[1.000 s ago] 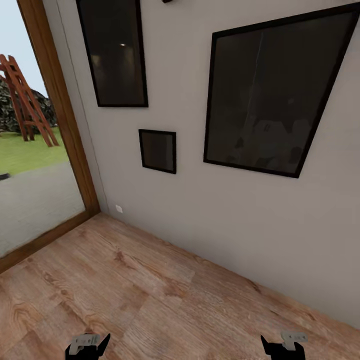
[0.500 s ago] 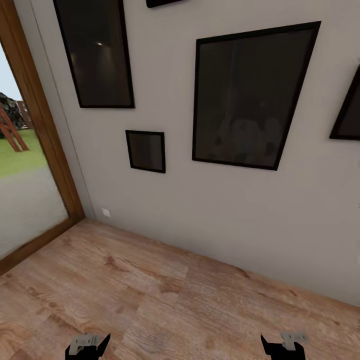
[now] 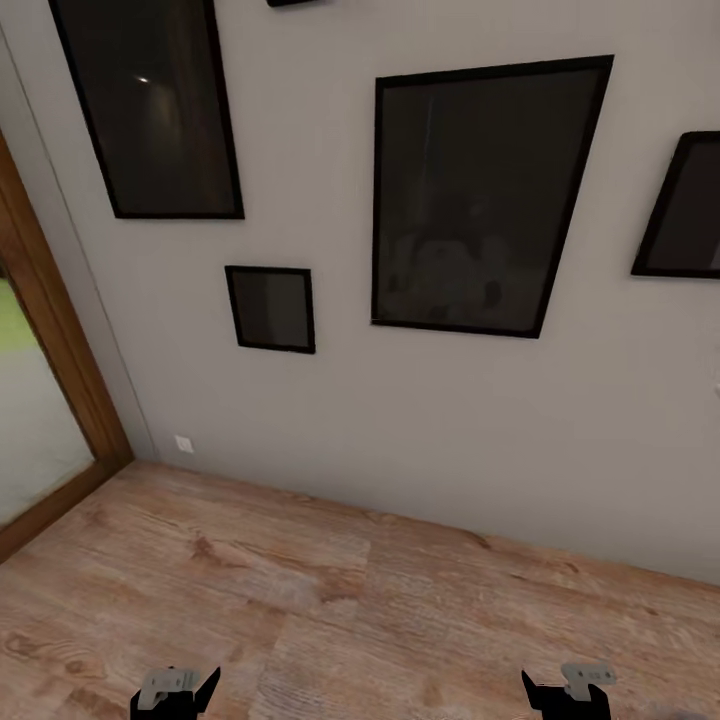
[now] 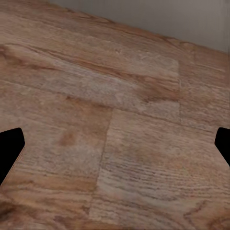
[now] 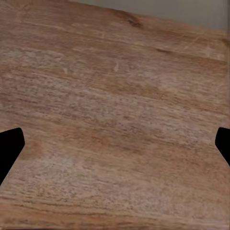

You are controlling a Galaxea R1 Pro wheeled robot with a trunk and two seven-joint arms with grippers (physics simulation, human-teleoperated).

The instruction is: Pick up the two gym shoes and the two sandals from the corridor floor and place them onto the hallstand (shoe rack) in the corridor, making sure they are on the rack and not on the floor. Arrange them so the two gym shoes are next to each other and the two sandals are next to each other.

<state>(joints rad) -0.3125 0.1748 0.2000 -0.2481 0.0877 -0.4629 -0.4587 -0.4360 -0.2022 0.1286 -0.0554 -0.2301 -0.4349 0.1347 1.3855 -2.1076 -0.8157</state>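
Note:
The gym shoes, the sandals and the hallstand are out of view. The corridor floor (image 3: 330, 600) of light-brown wood-grain planks runs up to a grey wall. At the bottom of the head view, my left gripper (image 3: 178, 695) and my right gripper (image 3: 568, 690) hang low over the planks. In the left wrist view the black fingertips (image 4: 10, 148) stand wide apart over bare floor (image 4: 120, 120). The right wrist view shows the same: fingertips (image 5: 10, 146) spread wide, bare floor (image 5: 115, 105) between them. Both grippers are open and hold nothing.
The grey wall (image 3: 420, 430) carries several black-framed dark pictures, the largest (image 3: 480, 195) in the middle. A wood-framed glass door (image 3: 45, 400) stands at the left, with a small white socket (image 3: 184, 443) low on the wall beside it.
The whole head view has swung to the right, so the camera moved. The door and outdoor scene slid toward the left edge and another picture came in at the right. Both grippers keep their place.

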